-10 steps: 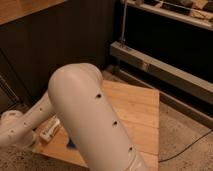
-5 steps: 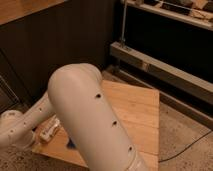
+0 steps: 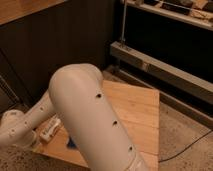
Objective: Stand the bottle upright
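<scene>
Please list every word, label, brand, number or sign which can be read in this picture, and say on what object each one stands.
No text can be read here.
bottle, lying on the wooden table: reddish marks on its label, too blurred to read.
arm: no writing, only small dark holes.
gripper: hidden past the arm's end at the lower left, so nothing to read.

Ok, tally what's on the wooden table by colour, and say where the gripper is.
White plastic bottle, lying on its side: 1
Blue object, mostly hidden behind the white robot arm: 1
Total: 2
Gripper: low at the left edge of the light wooden table, by the bottle; contact unclear.
</scene>
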You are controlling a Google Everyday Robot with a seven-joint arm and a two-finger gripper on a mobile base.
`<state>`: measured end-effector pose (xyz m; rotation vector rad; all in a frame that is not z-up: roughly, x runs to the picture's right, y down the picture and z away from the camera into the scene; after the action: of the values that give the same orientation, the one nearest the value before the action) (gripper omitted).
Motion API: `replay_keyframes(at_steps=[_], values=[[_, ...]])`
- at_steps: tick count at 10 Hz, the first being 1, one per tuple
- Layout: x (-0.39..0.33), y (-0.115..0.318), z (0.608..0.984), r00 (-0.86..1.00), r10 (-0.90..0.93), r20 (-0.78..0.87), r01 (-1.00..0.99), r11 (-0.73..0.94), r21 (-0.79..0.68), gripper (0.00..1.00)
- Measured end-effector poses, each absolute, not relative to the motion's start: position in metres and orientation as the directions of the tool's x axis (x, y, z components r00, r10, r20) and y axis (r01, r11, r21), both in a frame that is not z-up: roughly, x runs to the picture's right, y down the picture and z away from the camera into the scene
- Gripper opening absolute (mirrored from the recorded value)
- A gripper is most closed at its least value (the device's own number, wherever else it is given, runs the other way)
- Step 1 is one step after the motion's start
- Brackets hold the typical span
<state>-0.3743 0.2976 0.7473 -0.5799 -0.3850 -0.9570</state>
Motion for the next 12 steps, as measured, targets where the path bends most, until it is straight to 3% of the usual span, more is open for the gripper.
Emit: replay_keyframes(at_steps=[12], values=[[-0.3744,0.2924,0.7486,0.527,-0.646,0.551,0.848,0.446,-0.289,0.48]])
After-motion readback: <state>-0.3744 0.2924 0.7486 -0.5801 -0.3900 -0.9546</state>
